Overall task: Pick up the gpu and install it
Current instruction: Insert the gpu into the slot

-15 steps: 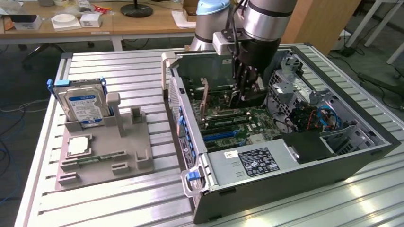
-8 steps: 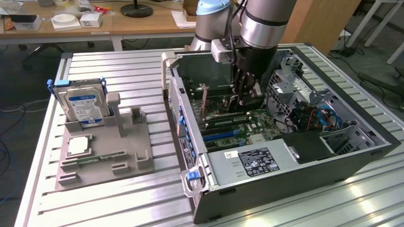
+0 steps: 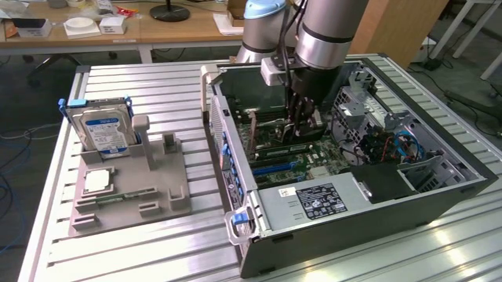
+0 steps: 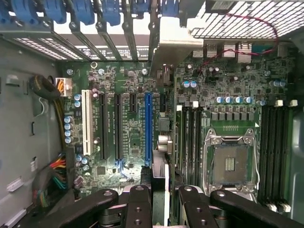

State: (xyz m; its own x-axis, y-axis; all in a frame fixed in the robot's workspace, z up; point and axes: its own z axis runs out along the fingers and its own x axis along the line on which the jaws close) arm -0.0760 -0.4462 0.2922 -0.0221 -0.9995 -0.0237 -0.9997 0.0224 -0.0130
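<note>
**A:** The black two-fingered gripper (image 3: 302,126) is hanging deep inside the open dark metal computer case (image 3: 353,235), its jaws clamping the thin dark green gpu card (image 4: 164,161) by its upper edge.

**B:** And the card is standing edge-on over the green motherboard (image 4: 128,137), just beside the long blue slot (image 4: 148,128), with its silvery end bracket (image 4: 176,50) facing the rear openings.

**A:** Is it sitting in a slot? I'm not managing to tell.

**B:** I'm thinking it wants holding upright, square to the slot, and pressing straight down evenly, with the bracket sliding clear of the case wall.
</note>
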